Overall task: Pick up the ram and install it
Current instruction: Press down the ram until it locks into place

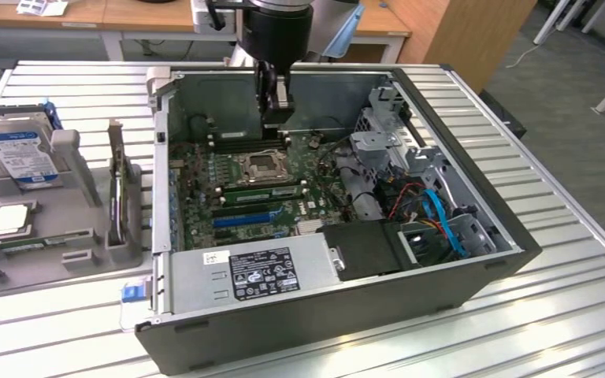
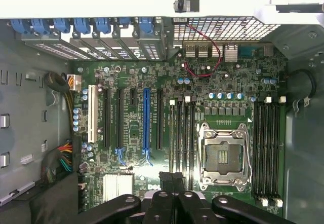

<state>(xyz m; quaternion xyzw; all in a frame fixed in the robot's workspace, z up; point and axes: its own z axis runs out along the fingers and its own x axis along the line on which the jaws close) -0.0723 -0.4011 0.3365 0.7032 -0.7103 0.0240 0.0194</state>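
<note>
My gripper (image 1: 274, 118) hangs inside the open computer case (image 1: 471, 197), above the motherboard (image 1: 281, 177) near the CPU socket (image 1: 262, 163). In the wrist view its fingertips (image 2: 165, 177) press together with nothing between them, over the black memory slots (image 2: 182, 143) beside the socket (image 2: 224, 155). The ram (image 1: 10, 246) seems to be the thin dark-green stick lying in the grey fixture (image 1: 72, 236) at the exterior view's left, well away from the gripper. A green strip (image 1: 264, 190) also runs along the slots nearer the case front; I cannot tell what it is.
The fixture also carries a hard drive (image 1: 16, 153), a CPU chip (image 1: 9, 220) and an upright expansion card (image 1: 124, 197). Inside the case are a power supply (image 1: 250, 272), drive cages (image 1: 387, 142), coloured cables (image 1: 434, 213) and a blue expansion slot (image 2: 147, 120). The case walls rise around the board.
</note>
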